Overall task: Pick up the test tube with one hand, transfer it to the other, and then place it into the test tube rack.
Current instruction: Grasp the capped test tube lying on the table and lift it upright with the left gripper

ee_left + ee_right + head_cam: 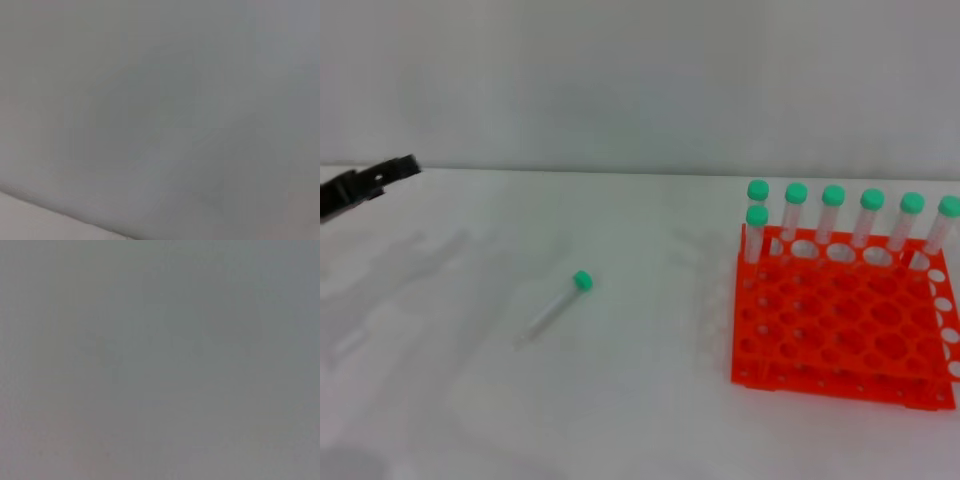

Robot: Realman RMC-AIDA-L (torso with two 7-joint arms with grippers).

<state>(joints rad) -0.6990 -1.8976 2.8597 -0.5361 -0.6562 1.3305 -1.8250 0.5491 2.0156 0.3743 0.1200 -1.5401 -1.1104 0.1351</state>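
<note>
**Loose test tube lies on the table, left gripper the nearer one**

A white table fills the head view. Near its middle lies the test tube [556, 307] — a slim clear tube on its side with a round green cap. Its long axis runs on a diagonal: the capped end points away from the robot and toward the test tube rack [840, 325], the clear rounded end points back toward the robot and away from the rack. Nothing touches it, and it is well apart from the rack.

The left gripper [365, 185] is a dark shape at the far left edge of the scene, on the opposite side of the tube from the rack, raised and well apart from the tube. Whether its fingers are spread or closed I cannot tell. The right gripper does not show in the head view at all, so the left arm looks the nearer one for the first pickup. From that gripper, the tube lies toward the rack and closer to the robot.

The rack is bright orange-red, two-tiered, with a grid of round holes. Seven other green-capped tubes [833, 215] stand upright along its far edge — six in a row, one more just in front at the end nearest the loose tube. Most holes are open.

The stretch of table between gripper and tube looks bare; I judge nothing blocks the reach. Both wrist views show only blank grey.
</note>
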